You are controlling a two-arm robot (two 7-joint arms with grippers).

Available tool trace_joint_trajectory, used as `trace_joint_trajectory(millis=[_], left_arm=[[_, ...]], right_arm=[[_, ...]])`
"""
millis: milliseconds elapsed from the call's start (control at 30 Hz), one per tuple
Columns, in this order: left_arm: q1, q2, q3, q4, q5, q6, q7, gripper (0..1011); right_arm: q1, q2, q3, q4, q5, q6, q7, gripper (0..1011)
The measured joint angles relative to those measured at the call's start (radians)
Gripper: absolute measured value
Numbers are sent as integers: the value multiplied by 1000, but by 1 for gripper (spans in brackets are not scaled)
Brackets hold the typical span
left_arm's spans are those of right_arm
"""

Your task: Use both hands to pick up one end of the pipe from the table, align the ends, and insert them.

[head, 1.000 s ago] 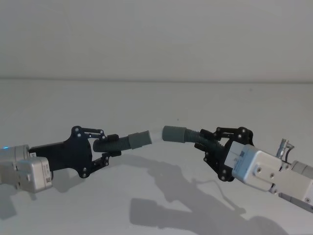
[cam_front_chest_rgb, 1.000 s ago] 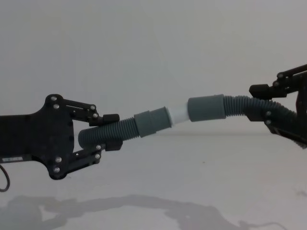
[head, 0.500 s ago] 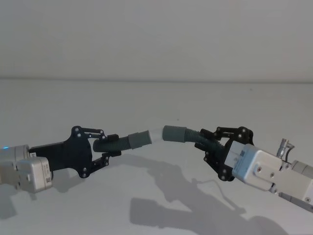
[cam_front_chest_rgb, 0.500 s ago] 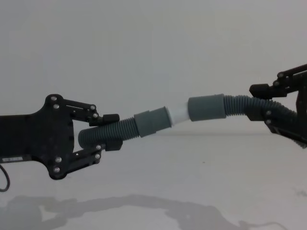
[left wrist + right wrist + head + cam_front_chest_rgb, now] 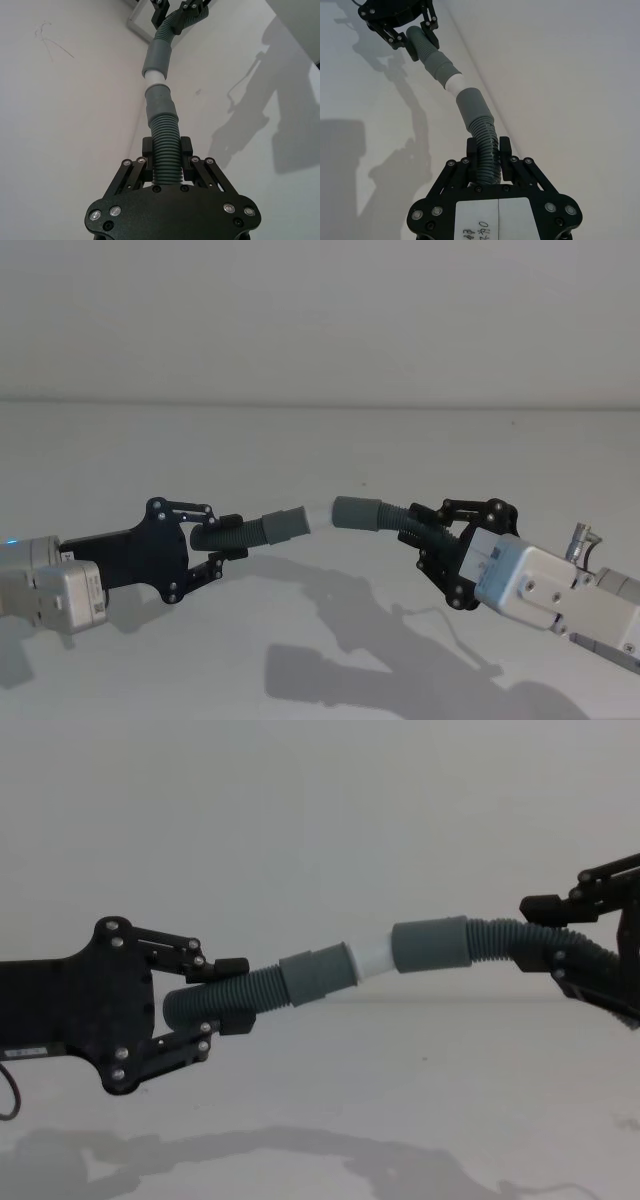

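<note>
The pipe [image 5: 240, 532] is held in the air above the table [image 5: 250, 450], strung between both grippers. My left gripper [image 5: 225, 535] is shut on the corrugated hose [image 5: 230, 1000] just behind the grey collar [image 5: 318, 975]. My right gripper [image 5: 425, 530] is shut on the hose [image 5: 485, 142] behind the wider socket cuff [image 5: 432, 945]. The collar's white tip [image 5: 372, 960] meets the mouth of the socket cuff at a slight angle, and a short length of white still shows. In the left wrist view the collar [image 5: 160, 100], white tip [image 5: 154, 78] and socket cuff [image 5: 156, 55] line up.
The grippers and pipe cast shadows [image 5: 340, 640] on the white table in front of me. A pale wall [image 5: 320, 320] rises behind the table's far edge.
</note>
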Motion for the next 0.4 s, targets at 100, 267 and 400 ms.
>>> trace_joint_trajectory(millis=[100,267,400], left_arm=[[0,0,0,0,0,0,0,308],[0,0,0,0,0,0,0,308],[0,0,0,0,0,0,0,308]], right_arm=[[0,0,0,0,0,0,0,253],[0,0,0,0,0,0,0,253],[0,0,0,0,0,0,0,253]])
